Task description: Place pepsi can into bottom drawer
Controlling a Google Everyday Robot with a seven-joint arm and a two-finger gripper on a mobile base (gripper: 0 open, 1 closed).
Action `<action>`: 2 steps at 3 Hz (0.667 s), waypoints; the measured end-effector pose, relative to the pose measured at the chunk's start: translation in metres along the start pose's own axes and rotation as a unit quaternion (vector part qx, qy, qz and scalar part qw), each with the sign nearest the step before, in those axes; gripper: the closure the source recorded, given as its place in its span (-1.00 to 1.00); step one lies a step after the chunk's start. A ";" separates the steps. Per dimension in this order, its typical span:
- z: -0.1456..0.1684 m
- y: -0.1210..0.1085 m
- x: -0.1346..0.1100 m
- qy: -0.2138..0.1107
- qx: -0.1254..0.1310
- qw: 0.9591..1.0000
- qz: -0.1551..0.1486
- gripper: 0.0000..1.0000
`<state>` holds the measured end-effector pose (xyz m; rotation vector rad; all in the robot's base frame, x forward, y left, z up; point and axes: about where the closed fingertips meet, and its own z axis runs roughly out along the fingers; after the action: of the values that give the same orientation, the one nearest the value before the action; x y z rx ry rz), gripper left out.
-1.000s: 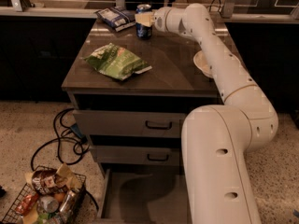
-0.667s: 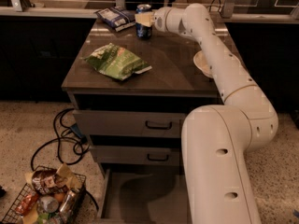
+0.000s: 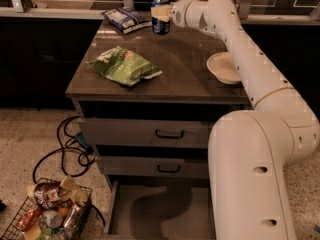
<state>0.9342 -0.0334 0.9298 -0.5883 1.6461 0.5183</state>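
Note:
The pepsi can (image 3: 160,24) is dark blue with a silver top and is held upright above the back of the cabinet top. My gripper (image 3: 161,12) reaches in from the right and is shut on the can's upper half, with a cream finger (image 3: 160,12) across its front. The can looks held just above the counter. The bottom drawer (image 3: 150,211) is pulled open below the two closed upper drawers. Its flat grey floor is bare, and my arm covers its right part.
A green snack bag (image 3: 125,64) lies at the counter's left middle. A blue-white bag (image 3: 125,19) lies at the back left and a white bowl (image 3: 223,67) at the right edge. A wire basket of trash (image 3: 45,214) and black cables (image 3: 70,149) sit on the floor at the left.
The gripper and the pepsi can have moved slightly up and to the right. Nothing else has moved.

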 end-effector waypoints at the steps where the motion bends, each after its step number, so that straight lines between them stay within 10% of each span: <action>1: -0.050 -0.002 -0.028 -0.003 0.018 1.000 -0.021 1.00; 2: -0.101 0.008 -0.043 -0.001 0.022 0.999 -0.027 1.00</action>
<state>0.8582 -0.0875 0.9877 -0.5985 1.6313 0.4419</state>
